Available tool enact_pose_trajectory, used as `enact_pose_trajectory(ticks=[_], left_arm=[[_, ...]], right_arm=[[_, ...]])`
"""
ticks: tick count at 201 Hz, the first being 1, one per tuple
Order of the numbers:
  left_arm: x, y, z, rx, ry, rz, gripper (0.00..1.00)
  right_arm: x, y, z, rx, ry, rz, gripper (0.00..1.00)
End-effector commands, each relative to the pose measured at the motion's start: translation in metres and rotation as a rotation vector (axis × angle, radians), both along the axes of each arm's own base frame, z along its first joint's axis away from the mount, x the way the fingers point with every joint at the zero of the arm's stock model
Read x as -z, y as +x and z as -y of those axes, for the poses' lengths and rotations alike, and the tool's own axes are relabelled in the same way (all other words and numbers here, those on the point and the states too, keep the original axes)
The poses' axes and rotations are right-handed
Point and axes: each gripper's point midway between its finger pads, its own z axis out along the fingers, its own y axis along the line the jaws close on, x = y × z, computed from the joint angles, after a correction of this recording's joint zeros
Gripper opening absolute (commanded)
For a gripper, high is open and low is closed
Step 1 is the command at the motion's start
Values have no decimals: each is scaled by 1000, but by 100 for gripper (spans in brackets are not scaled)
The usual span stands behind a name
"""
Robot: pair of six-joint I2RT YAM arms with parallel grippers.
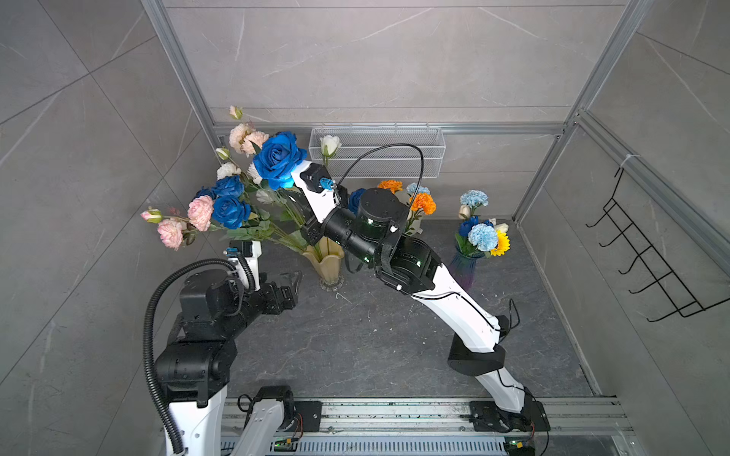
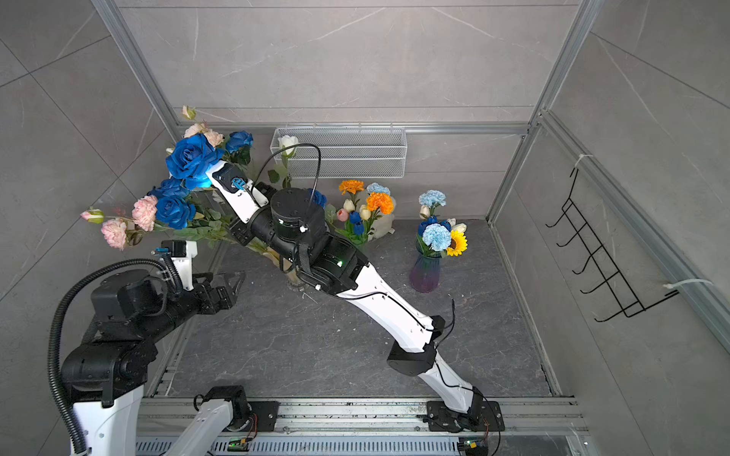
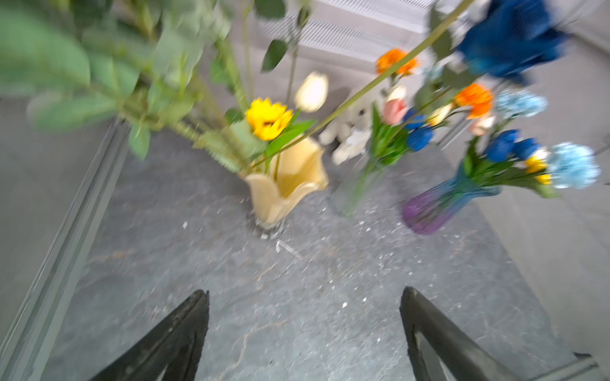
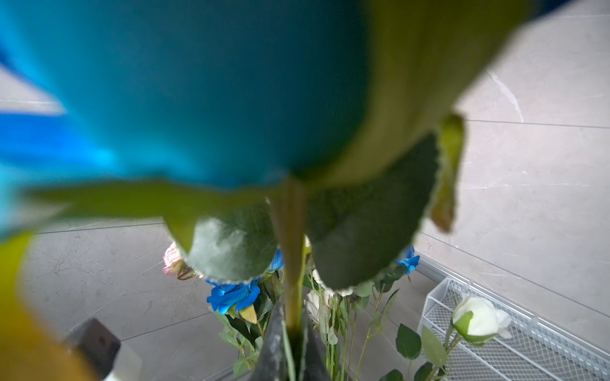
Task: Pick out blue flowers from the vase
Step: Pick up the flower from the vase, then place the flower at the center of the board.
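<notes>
Stem line governs our coming pull. Our left claw (image 1: 292,281) hangs released and empty, high over the counter (image 1: 355,347), beside the beige vase (image 1: 328,264). From that vase a blue rose (image 1: 278,158) rises on a tilted stem (image 4: 290,247), and our right claw (image 4: 292,316), the nearer one, is clenched on it just under the bloom. We judge the draw should follow that axis. We count six deep blue roses (image 2: 174,211), the held one included, three pale blue carnations (image 1: 482,237) and three vases.

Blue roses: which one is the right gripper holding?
The largest, topmost blue rose; its stem is pinched in the right gripper. The smaller blue roses sit lower, ungripped.
</notes>
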Motion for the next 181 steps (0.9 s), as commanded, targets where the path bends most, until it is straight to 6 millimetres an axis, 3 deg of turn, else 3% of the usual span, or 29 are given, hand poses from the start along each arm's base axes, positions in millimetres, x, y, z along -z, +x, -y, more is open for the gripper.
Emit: enact_pose_trajectory(ticks=[1,47,101,123,147,164,181], left_arm=[[-49,6,26,161,-35,160,92],[-91,29,49,292,-34,229,91],[-87,37,85,384,62,234,85],[-97,35,91,386,92,273,82],[-108,34,87,358,115,311,66],[-113,32,85,351,114,331,49],[-113,29,84,350,112,335,42]], right_arm=[[23,-4,-7,-6,-72,-62,0],[2,-32,0,-54,-27,-63,0],[-23,-40,18,-60,48,-73,0],[-27,-40,23,-51,57,-83,0],[-27,-37,28,-25,59,-95,0],[-27,-33,33,8,56,-101,0],[-28,-28,39,46,59,-103,0]])
